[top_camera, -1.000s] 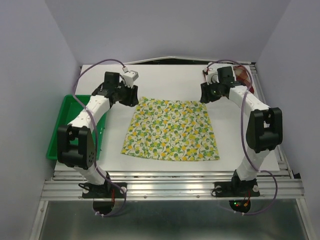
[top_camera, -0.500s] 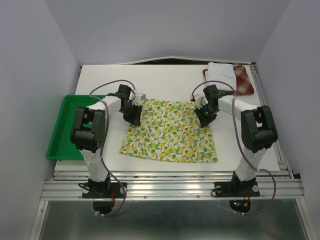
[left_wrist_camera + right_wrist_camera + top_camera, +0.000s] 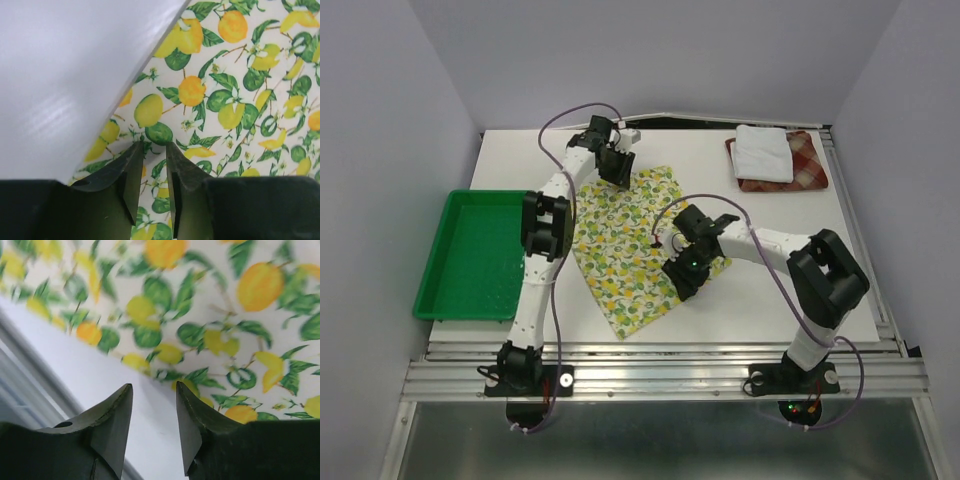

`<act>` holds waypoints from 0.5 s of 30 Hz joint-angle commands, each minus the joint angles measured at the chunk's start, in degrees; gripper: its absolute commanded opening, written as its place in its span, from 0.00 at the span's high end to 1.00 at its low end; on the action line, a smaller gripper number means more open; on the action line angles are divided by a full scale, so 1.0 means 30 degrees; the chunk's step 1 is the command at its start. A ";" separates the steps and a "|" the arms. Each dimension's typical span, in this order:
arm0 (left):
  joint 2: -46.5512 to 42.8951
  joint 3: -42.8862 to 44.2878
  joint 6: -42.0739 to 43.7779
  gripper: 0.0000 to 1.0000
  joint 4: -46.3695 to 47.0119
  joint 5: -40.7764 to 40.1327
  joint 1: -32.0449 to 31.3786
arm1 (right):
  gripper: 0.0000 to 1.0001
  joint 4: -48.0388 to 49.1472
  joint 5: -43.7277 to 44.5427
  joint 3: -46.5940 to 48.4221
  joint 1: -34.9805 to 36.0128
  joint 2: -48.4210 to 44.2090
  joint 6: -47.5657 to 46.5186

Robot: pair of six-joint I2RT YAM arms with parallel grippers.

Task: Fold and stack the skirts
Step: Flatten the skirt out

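The fruit-print skirt [image 3: 620, 240] lies spread flat in a slanted shape on the white table, one end far and one near. It fills most of the left wrist view [image 3: 235, 90] and the top of the right wrist view [image 3: 215, 300]. My left gripper [image 3: 619, 170] [image 3: 154, 146] sits low over the skirt's far corner with its jaws a narrow gap apart and flat cloth showing between them. My right gripper [image 3: 682, 278] [image 3: 154, 384] is open and empty at the skirt's right edge, one fingertip over cloth and one over bare table. The white skirt [image 3: 765, 152] lies folded on the plaid skirt [image 3: 807, 170] at the back right.
A green tray [image 3: 470, 255] sits at the table's left edge. The table's metal front rail [image 3: 670, 375] runs along the near side, close to the skirt's near tip. The side and back walls stand close around the table.
Both grippers were open above the skirt half a second ago. The skirt is now turned. The left gripper has moved farther back, the right one nearer and leftward.
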 commanded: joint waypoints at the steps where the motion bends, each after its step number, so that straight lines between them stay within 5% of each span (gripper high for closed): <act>1: 0.1122 0.1868 0.2438 0.53 -0.0773 -0.0201 -0.1990 | 0.53 0.1191 -0.3861 0.1517 0.1836 -0.1173 0.2723; 6: -0.3296 -0.2607 0.1655 0.46 0.3034 -0.1752 -0.2727 | 0.55 0.0318 -0.1141 0.4916 0.0817 -0.1348 0.2935; 10: -0.7777 -0.7969 -0.0074 0.41 0.6696 -0.1608 -0.1499 | 0.54 -0.0064 -0.0380 0.4570 -0.1206 -0.3340 0.1737; 15: -1.2635 -1.0400 0.1879 0.41 0.5099 -0.0640 -0.0617 | 0.51 -0.0387 0.0999 0.2111 -0.1209 -0.5360 -0.4056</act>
